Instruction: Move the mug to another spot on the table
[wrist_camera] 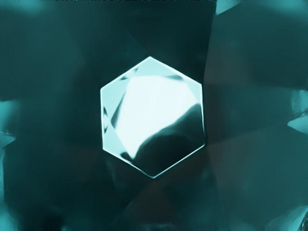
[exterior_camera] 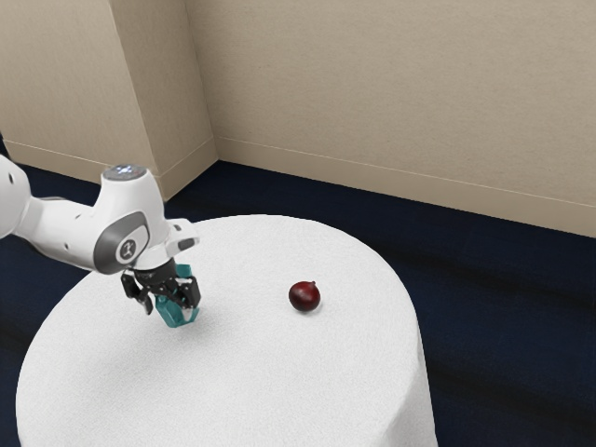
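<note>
Item 1, container: the mug (wrist_camera: 151, 118) sits directly under the wrist camera, which looks straight down into it. Its inside is dark teal and faceted. The walls run down to a pale six-sided floor that carries bright glare and a dark shadow across one part. Whether anything lies in it cannot be told beyond those reflections.

Item 2, claw: in the exterior view the black gripper (exterior_camera: 171, 307) points downward with one finger on each side of the mug, and both fingers press against its teal body. The fingers stand only as far apart as the mug is wide. The mug's base is at or just above the cloth; which of the two cannot be told. The white arm (exterior_camera: 84, 233) enters from the exterior view's left.

Item 3, reference object: a dark red round fruit (exterior_camera: 304, 296) with a small stem rests on the table (exterior_camera: 279, 400). The mug is well apart from the fruit, toward the exterior view's left and at about the same depth.

Item 4, surface: the table beneath the fruit is round and draped in plain white cloth that falls over its edge.

Item 5, room: behind the fruit stand beige walls (exterior_camera: 391, 93) with a pale skirting board (exterior_camera: 400, 177), and one corner projects toward the table. The floor (exterior_camera: 503, 298) around the table is dark navy.
</note>
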### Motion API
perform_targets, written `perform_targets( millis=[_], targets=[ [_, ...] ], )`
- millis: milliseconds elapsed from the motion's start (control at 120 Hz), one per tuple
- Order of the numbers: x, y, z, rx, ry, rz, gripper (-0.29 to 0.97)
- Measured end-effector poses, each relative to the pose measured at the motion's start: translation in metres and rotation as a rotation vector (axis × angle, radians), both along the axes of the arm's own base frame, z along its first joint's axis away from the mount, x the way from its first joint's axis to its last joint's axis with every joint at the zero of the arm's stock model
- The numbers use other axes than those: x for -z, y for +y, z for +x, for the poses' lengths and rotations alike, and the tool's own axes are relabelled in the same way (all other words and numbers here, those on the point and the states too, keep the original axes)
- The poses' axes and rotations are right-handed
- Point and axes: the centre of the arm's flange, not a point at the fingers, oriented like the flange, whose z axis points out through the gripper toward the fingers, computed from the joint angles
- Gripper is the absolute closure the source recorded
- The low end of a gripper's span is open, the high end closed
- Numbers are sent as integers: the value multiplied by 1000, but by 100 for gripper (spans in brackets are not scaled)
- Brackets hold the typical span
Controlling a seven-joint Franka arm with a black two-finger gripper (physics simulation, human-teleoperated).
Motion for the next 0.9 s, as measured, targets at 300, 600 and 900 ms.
perform_targets(
  millis=[300,600,900],
  targets=[
    [-1,1,-1,4,3,2,37],
    [-9,1,0,6,-11,10,49],
    [-20,2,4,18,-55,25,59]
  ],
)
